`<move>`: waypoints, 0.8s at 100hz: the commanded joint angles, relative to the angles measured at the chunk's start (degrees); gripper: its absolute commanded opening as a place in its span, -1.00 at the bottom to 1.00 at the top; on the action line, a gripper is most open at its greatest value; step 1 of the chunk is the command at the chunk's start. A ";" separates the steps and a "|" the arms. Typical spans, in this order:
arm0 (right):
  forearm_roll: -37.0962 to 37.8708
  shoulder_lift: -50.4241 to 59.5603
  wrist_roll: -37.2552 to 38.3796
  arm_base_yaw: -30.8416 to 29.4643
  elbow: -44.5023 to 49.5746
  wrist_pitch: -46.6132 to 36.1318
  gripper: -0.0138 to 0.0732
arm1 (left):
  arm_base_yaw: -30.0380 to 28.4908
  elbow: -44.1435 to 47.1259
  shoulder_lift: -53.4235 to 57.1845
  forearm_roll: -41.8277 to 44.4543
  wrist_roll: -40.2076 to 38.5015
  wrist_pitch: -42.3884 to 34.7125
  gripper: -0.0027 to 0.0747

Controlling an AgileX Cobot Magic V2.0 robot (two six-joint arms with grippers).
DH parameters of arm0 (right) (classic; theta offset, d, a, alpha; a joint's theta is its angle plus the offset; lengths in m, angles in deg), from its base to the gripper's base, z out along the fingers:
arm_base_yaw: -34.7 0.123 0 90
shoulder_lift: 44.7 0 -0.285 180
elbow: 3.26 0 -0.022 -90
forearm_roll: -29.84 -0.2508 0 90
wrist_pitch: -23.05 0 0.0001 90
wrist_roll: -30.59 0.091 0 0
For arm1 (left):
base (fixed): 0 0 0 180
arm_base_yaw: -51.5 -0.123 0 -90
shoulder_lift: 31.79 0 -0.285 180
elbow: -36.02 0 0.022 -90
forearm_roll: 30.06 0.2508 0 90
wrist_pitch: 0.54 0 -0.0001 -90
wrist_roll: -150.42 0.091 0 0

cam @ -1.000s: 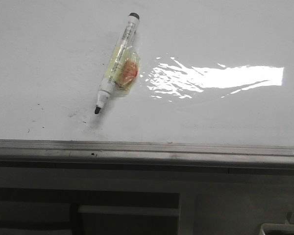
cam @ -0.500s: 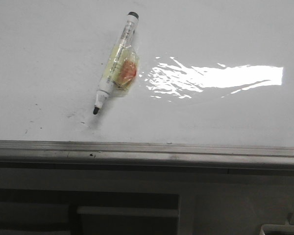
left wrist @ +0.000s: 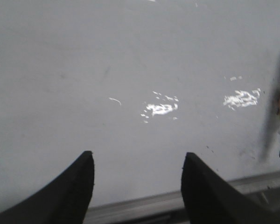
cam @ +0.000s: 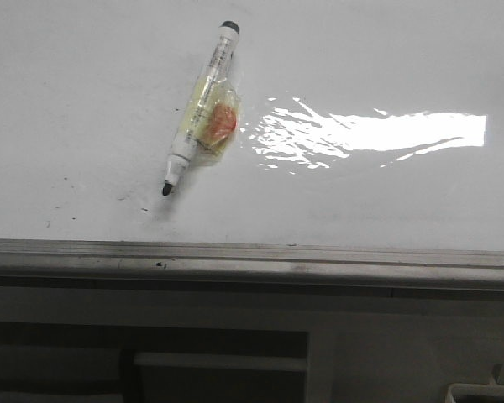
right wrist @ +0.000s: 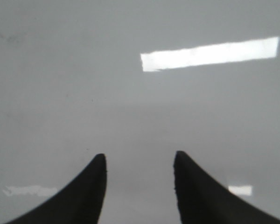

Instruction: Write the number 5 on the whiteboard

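The marker (cam: 200,111) lies diagonally on the whiteboard (cam: 386,193), tip toward the edge strip, nearer the left gripper (left wrist: 137,175); both grippers' fingers are spread, empty; right gripper (right wrist: 139,177) hovers apart.

Beyond the board's near edge stand grey panels (cam: 235,315) with a dark recess (cam: 59,357); a bright rectangular light glare (cam: 378,133) gleams on the board.

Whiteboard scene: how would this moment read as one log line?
whiteboard: no 5 drawn | marker: lying uncapped on board, ungripped | left gripper: open, empty | right gripper: open, empty
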 commanded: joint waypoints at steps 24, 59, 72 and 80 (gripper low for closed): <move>-0.24 -1.13 -1.01 4.63 -2.99 2.68 0.28 | 11.70 -7.48 -15.82 -31.30 22.26 -5.51 0.10; -0.24 -1.13 -1.01 11.04 -2.99 4.90 0.28 | 26.80 -9.74 -30.62 -31.30 22.26 -21.75 0.10; -0.24 -1.13 -1.01 11.18 -2.99 4.90 0.28 | 27.01 -9.74 -33.85 -31.30 22.26 -24.46 0.10; -0.24 -1.13 -1.01 11.18 -2.99 4.90 0.28 | 27.01 -9.74 -35.32 -31.30 22.26 -25.68 0.10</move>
